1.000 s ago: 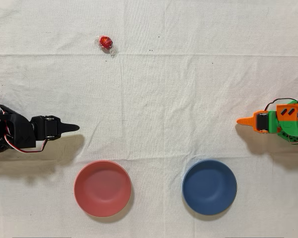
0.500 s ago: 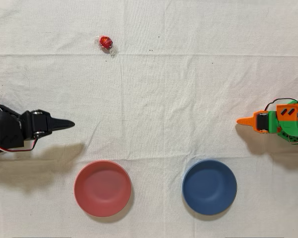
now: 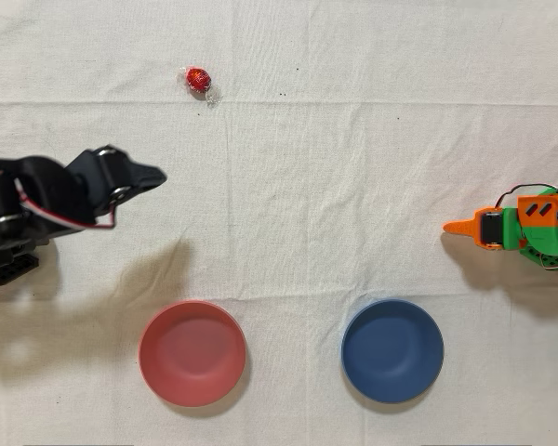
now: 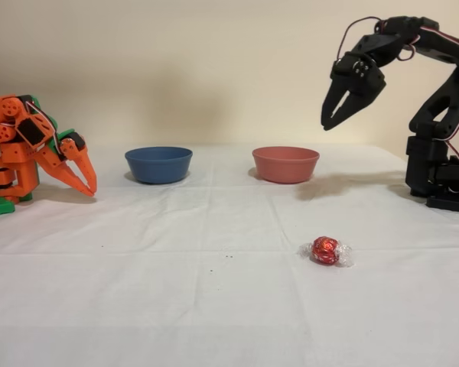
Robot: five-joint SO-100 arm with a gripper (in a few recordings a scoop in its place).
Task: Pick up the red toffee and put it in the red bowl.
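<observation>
Fixed view, gripper (image 4: 335,122) held raised with jaws shut, empty, red toffee (image 4: 325,250) seen well below it, red bowl (image 4: 285,164) set beyond.

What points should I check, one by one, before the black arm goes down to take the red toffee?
1. Gripper empty: ok, nothing between the jaws.
2. Jaws parted enough for the candy: not ok; they are shut.
3. Red toffee free to grasp: ok, it lies alone on the white cloth.
4. Gripper above the toffee: not ok; in the overhead view it is still short of the candy, and in the fixed view it is high above the cloth.
5. Red bowl ready: ok, upright and empty.
6. Blue bowl and the idle orange arm out of the way: ok, both lie off to the side.
</observation>
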